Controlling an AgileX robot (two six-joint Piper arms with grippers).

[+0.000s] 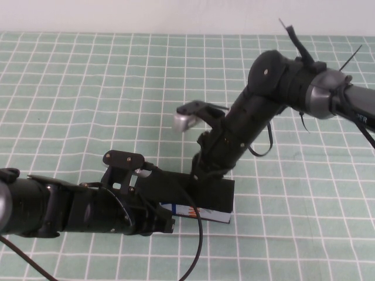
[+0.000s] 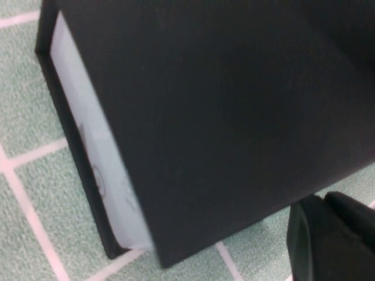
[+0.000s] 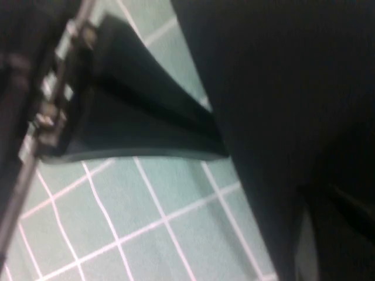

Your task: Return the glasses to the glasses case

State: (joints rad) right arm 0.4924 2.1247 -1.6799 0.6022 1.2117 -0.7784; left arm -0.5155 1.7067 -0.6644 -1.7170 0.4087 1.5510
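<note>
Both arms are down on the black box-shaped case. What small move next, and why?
Probably lift the right gripper straight off the black box-shaped glasses case: it is shut and rests on the lowered lid, the left gripper sits at the printed front, and no glasses show outside.

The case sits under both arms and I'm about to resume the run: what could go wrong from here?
1. The right gripper, shut, is down on the case lid; pressing may slide the case on the cloth.
2. The left gripper is right at the case's front-left end; the arms could collide.
3. The glasses aren't visible, so whether they're inside is unconfirmed.
</note>
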